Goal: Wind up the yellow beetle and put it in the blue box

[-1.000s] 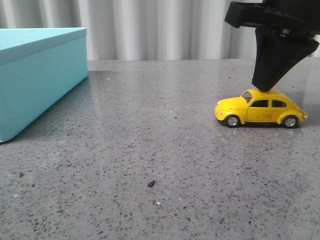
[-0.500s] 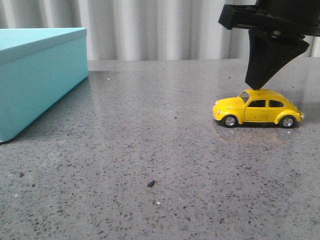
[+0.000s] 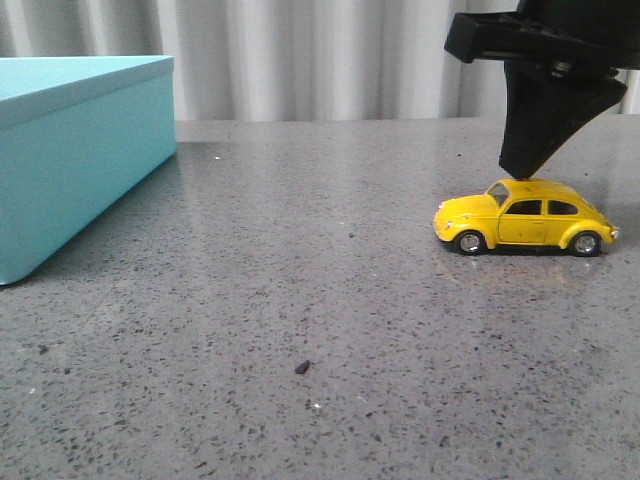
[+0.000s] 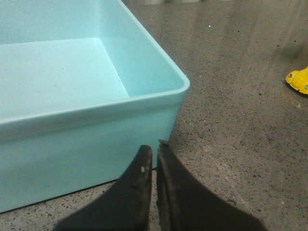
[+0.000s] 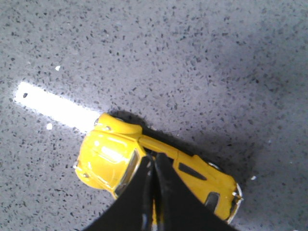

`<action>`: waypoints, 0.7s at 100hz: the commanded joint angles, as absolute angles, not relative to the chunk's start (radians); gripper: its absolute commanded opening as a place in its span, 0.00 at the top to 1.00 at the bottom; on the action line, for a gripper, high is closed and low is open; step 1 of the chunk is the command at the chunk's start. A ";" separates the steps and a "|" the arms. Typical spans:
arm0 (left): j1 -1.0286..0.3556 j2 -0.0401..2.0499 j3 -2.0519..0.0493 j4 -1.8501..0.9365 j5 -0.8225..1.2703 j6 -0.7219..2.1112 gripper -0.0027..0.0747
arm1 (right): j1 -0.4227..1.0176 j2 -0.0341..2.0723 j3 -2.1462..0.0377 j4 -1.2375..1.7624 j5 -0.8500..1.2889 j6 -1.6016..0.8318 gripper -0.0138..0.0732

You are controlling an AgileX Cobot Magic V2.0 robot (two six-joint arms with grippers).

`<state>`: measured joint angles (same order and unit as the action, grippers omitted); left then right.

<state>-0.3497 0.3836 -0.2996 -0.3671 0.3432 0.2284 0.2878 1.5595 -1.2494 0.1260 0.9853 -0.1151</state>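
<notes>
The yellow beetle (image 3: pixel 525 217) stands on its wheels at the table's right, nose pointing left. My right gripper (image 3: pixel 514 173) is shut, its tips pressed together on the car's roof by the windscreen; the right wrist view shows the beetle (image 5: pixel 108 154) under the closed fingertips (image 5: pixel 154 162). The blue box (image 3: pixel 70 170) sits at the far left. In the left wrist view its top is open and its inside is bare, with the rim (image 4: pixel 144 98) close by. My left gripper (image 4: pixel 154 150) is shut and empty just outside the box's near corner. The beetle's nose (image 4: pixel 299 81) shows at that view's edge.
The grey speckled tabletop (image 3: pixel 300 280) runs between box and car. A small dark speck (image 3: pixel 302 367) lies on it near the front. White curtains hang behind the table.
The beetle rolled a little left and then back to the right under my shut right gripper, which moved with it. The box and left gripper have not moved.
</notes>
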 commanded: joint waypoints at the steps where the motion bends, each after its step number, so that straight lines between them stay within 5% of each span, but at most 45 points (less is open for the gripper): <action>1: -0.357 0.396 -0.338 -0.377 0.278 0.228 0.99 | 0.287 1.545 -1.260 0.056 1.049 -0.083 0.89; 70: -0.357 0.396 -0.338 -0.377 0.279 0.228 0.99 | 0.213 1.432 -1.277 -0.110 1.022 0.000 0.89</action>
<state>-0.3497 0.3836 -0.2996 -0.3671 0.3436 0.2284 0.2149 1.5263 -1.2498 -0.0789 1.0777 0.0000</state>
